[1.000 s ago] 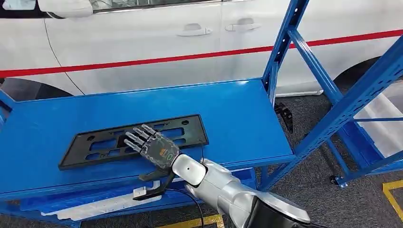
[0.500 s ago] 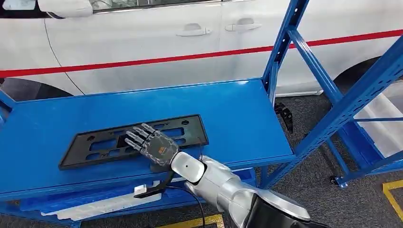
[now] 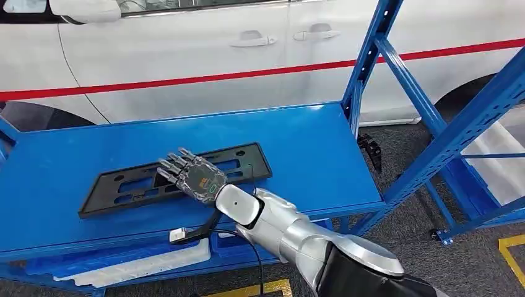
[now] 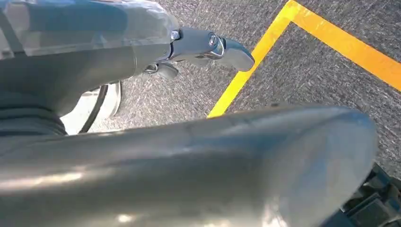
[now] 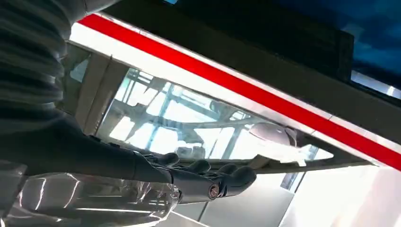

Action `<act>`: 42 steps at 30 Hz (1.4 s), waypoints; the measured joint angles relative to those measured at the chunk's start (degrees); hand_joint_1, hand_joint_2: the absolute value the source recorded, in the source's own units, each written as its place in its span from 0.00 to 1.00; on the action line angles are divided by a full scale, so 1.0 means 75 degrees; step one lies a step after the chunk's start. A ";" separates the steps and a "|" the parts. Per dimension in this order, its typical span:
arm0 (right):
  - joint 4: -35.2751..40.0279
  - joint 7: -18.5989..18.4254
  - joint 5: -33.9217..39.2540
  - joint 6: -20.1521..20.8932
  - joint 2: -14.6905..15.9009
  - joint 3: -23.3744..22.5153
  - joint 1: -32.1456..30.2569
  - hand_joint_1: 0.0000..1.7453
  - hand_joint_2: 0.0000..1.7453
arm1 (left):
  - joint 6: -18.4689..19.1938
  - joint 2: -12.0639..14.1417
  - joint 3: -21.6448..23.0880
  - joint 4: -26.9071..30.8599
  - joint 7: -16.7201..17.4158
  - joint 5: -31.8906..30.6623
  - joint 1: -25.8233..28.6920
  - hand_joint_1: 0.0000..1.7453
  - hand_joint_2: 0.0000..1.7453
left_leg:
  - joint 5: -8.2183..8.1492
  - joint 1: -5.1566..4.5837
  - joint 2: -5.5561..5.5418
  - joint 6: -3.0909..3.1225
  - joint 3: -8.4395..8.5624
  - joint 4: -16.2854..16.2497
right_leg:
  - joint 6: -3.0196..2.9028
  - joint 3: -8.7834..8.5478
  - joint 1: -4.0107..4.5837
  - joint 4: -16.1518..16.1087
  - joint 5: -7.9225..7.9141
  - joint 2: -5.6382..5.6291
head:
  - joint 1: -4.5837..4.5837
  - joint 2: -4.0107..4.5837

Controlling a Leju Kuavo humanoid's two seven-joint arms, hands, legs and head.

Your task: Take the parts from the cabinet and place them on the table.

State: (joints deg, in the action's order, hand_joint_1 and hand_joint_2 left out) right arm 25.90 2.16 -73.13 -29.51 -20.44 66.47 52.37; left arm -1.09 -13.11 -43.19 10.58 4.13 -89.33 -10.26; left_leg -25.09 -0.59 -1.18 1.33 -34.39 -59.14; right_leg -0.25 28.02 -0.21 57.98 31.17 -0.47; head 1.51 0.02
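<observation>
A: How is the right hand (image 3: 197,178) placed?

B: It is laid flat on the black plate frame (image 3: 176,178), fingers apart, nothing clasped. The left hand (image 4: 208,47) is seen over the floor; whether it is closed cannot be told.

A: How will the frame handle?

B: It is judged light, stiff and thin; its near long edge should be taken.

A: What surrounds it?

B: The blue shelf (image 3: 309,154) lies beneath, an upright post (image 3: 365,62) stands to the right, and a white car (image 3: 186,43) is beyond.
</observation>
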 joint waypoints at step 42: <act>-0.0300 -0.0140 0.0163 -0.0382 0.0000 0.0425 0.0082 1.00 1.00 | -0.1546 0.0003 0.0169 0.0000 -0.1245 -0.0064 -0.0132 0.00 1.00 | 0.0000 0.0000 0.0000 0.0000 0.0000 0.0000 | 0.0000 0.0002 -0.0001 0.0000 0.0000 -0.0001 | 0.0000 0.0000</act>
State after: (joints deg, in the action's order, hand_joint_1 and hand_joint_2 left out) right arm 23.65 1.11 -71.91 -32.37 -20.44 69.66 52.98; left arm -12.69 -13.09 -41.92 10.58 -5.21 -89.81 -11.25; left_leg -25.09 -0.59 -1.18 1.33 -34.39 -59.14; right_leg -0.25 28.03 -0.22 57.98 31.17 -0.47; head 1.51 0.02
